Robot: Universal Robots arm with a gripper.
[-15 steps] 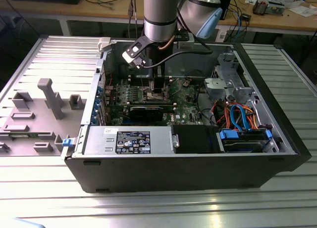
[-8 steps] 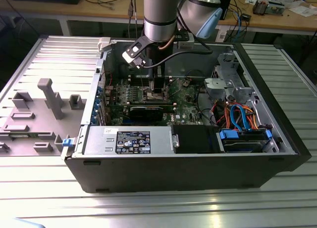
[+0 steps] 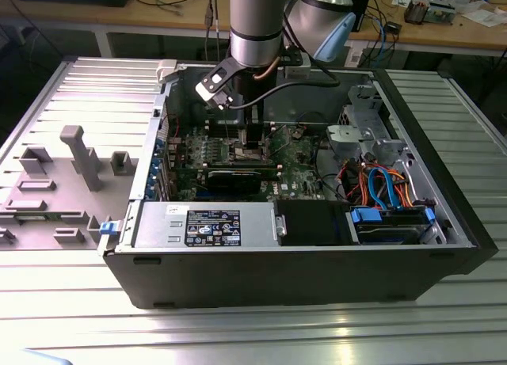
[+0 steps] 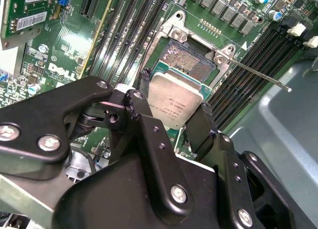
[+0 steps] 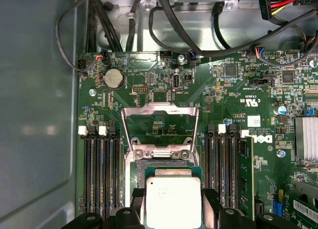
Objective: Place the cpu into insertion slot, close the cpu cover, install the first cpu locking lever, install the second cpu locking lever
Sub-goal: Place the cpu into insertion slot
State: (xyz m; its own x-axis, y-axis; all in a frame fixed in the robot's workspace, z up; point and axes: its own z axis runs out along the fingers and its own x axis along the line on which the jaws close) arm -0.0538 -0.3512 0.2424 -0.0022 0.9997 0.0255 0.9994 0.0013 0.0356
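Upper centre in the exterior view, the gripper (image 3: 252,142) clamps the cpu (image 4: 174,102) by its edges, seemingly just above the insertion slot (image 4: 186,60); the cpu cover (image 5: 160,109) stands open.

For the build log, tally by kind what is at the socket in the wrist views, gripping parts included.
cpu: 1
fingers gripping it: 2
insertion slot: 1
cpu cover, standing open: 1
Total: 5
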